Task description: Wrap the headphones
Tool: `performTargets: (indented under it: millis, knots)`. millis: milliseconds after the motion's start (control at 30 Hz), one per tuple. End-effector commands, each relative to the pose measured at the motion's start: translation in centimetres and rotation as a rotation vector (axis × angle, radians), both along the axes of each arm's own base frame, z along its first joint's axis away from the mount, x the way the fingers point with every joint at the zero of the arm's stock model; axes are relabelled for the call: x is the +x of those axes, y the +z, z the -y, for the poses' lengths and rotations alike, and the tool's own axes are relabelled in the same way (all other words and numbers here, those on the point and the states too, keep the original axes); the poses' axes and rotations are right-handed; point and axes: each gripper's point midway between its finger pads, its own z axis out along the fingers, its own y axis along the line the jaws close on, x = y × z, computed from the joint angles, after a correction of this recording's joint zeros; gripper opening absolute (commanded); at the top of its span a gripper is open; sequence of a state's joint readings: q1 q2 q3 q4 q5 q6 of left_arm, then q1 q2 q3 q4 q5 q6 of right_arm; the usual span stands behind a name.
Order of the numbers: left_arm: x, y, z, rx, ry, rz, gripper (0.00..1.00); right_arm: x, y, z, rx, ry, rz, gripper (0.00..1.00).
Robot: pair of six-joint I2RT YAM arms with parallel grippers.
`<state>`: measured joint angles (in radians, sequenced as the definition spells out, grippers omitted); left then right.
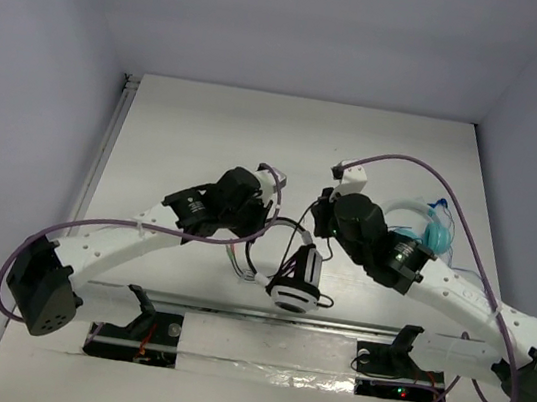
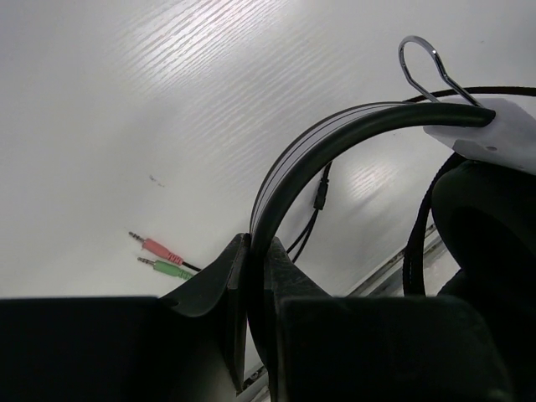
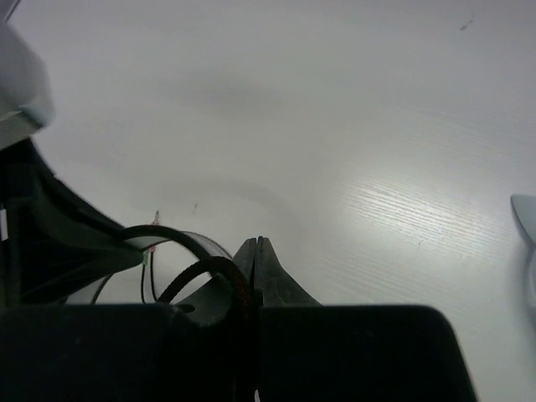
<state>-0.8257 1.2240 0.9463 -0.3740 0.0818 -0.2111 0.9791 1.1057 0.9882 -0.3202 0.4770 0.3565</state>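
Observation:
The headphones [image 1: 293,291] hang between my two grippers above the table, one white-rimmed earcup lowest. My left gripper [image 1: 265,213] is shut on the thin black headband [image 2: 335,134], which runs up out of the jaws [image 2: 256,251] to a white yoke [image 2: 494,134] and a dark earcup [image 2: 486,234]. My right gripper [image 1: 321,219] is shut, and a loop of the black cable [image 3: 219,272] runs down into its closed jaws [image 3: 260,244]. The headband [image 3: 180,239] curves just to its left. The cable's pink plug [image 2: 159,249] and green plug [image 2: 172,270] lie on the table.
Teal headphones [image 1: 436,231] in a clear wrapper lie on the table behind my right arm. A metal rail [image 1: 262,311] crosses the near edge of the table in front of the arm bases. White walls close in the table on three sides.

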Motion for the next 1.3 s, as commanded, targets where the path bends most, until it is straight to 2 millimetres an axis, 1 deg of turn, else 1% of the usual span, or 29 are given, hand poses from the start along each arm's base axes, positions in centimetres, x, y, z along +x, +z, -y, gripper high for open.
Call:
performTargets:
  millis: [0, 67, 100, 167, 200, 267, 300, 333, 367, 433, 467, 500, 533, 567, 600, 633, 667, 700, 733, 767, 800, 867, 900, 933, 1000, 1033, 1167, 1200, 1267]
  knots:
    - [-0.9, 4.3, 2.1, -0.182, -0.061, 0.051, 0.0, 1.5, 1.0, 1.6, 0.116, -0.097, 0.037, 0.0]
    - [-0.8, 4.9, 1.9, -0.206, -0.058, 0.057, 0.0, 1.9, 0.8, 2.5, 0.161, -0.147, 0.031, 0.0]
    - [-0.7, 5.5, 1.9, -0.23, -0.061, 0.065, 0.0, 2.1, -0.1, 3.5, 0.17, -0.173, 0.025, 0.0]
    - [0.0, 6.9, 1.2, -0.275, -0.033, 0.08, 0.0, 2.2, -0.3, 3.6, 0.226, -0.194, 0.022, 0.0]
    - [0.4, 7.6, 1.0, -0.297, -0.024, 0.095, 0.0, 2.5, -0.6, 4.2, 0.241, -0.21, 0.018, 0.0]
    - [0.9, 9.7, 0.5, -0.355, -0.021, 0.119, 0.0, 2.5, -1.6, 4.1, 0.276, -0.197, 0.008, 0.0]
    - [1.0, 10.5, 0.5, -0.371, -0.026, 0.13, 0.0, 2.2, -2.0, 3.4, 0.291, -0.16, -0.006, 0.0]
    - [0.8, 11.1, 0.6, -0.384, -0.04, 0.132, 0.0, 2.7, -2.6, 3.5, 0.302, -0.162, -0.006, 0.03]
    - [1.1, 12.2, 0.4, -0.396, -0.034, 0.155, 0.0, 2.7, -2.9, 3.3, 0.304, -0.145, -0.022, 0.05]
    - [1.1, 13.7, 0.3, -0.422, -0.038, 0.177, 0.0, 2.5, -3.1, 1.7, 0.353, -0.065, -0.028, 0.1]
    - [1.3, 14.7, 0.1, -0.439, -0.031, 0.197, 0.0, 2.8, -3.3, 1.1, 0.376, -0.036, -0.017, 0.12]
    - [1.2, 15.5, 0.2, -0.457, -0.035, 0.205, 0.0, 2.5, -3.3, 0.3, 0.399, 0.017, -0.024, 0.12]
    - [1.1, 16.0, 0.3, -0.469, -0.041, 0.209, 0.0, 2.5, -2.0, -0.8, 0.455, 0.068, 0.017, 0.15]
    - [1.3, 16.4, 0.1, -0.476, -0.028, 0.214, 0.0, 2.5, -3.0, -1.3, 0.457, 0.098, 0.004, 0.17]
    - [1.4, 17.3, 0.1, -0.494, -0.017, 0.219, 0.0, 2.3, -3.0, -1.9, 0.476, 0.143, -0.001, 0.18]
    - [1.7, 18.0, -0.2, -0.508, 0.007, 0.232, 0.0, 2.6, -2.0, -2.5, 0.513, 0.169, 0.039, 0.21]
    - [1.7, 18.8, -0.2, -0.528, 0.008, 0.242, 0.0, 2.6, -1.9, -3.0, 0.532, 0.183, 0.044, 0.23]
    - [1.9, 19.7, -0.5, -0.556, 0.03, 0.248, 0.0, 2.9, -3.3, -3.2, 0.529, 0.189, 0.019, 0.25]
    - [2.1, 20.4, -0.8, -0.574, 0.047, 0.258, 0.0, 3.0, -2.3, -3.7, 0.572, 0.219, 0.063, 0.28]
    - [1.9, 21.2, -0.9, -0.593, 0.047, 0.266, 0.0, 3.1, -2.2, -3.8, 0.603, 0.233, 0.068, 0.31]
    - [2.2, 22.2, -1.2, -0.612, 0.062, 0.284, 0.0, 2.8, -3.7, -4.4, 0.601, 0.26, 0.038, 0.33]
    - [2.4, 23.9, -1.7, -0.645, 0.094, 0.3, 0.0, 2.9, -3.5, -5.1, 0.633, 0.287, 0.05, 0.35]
    - [2.6, 24.4, -2.0, -0.654, 0.105, 0.307, 0.0, 2.8, -3.8, -5.6, 0.634, 0.311, 0.038, 0.35]
    - [2.7, 24.6, -1.8, -0.658, 0.104, 0.304, 0.0, 3.1, -5.0, -6.2, 0.625, 0.316, 0.011, 0.35]
    - [3.1, 25.9, -2.0, -0.687, 0.119, 0.32, 0.0, 3.1, -5.5, -7.1, 0.626, 0.357, -0.001, 0.36]
    - [3.1, 26.0, -1.7, -0.693, 0.11, 0.313, 0.0, 3.7, -6.5, -7.8, 0.609, 0.364, -0.021, 0.37]
    - [3.4, 27.8, -1.8, -0.731, 0.13, 0.337, 0.0, 4.2, -8.7, -9.2, 0.601, 0.397, -0.063, 0.38]
    - [3.4, 28.7, -2.0, -0.743, 0.139, 0.354, 0.0, 4.1, -9.0, -9.4, 0.607, 0.407, -0.071, 0.38]
    - [3.6, 29.6, -2.4, -0.751, 0.16, 0.377, 0.0, 4.2, -9.1, -9.8, 0.624, 0.42, -0.069, 0.38]
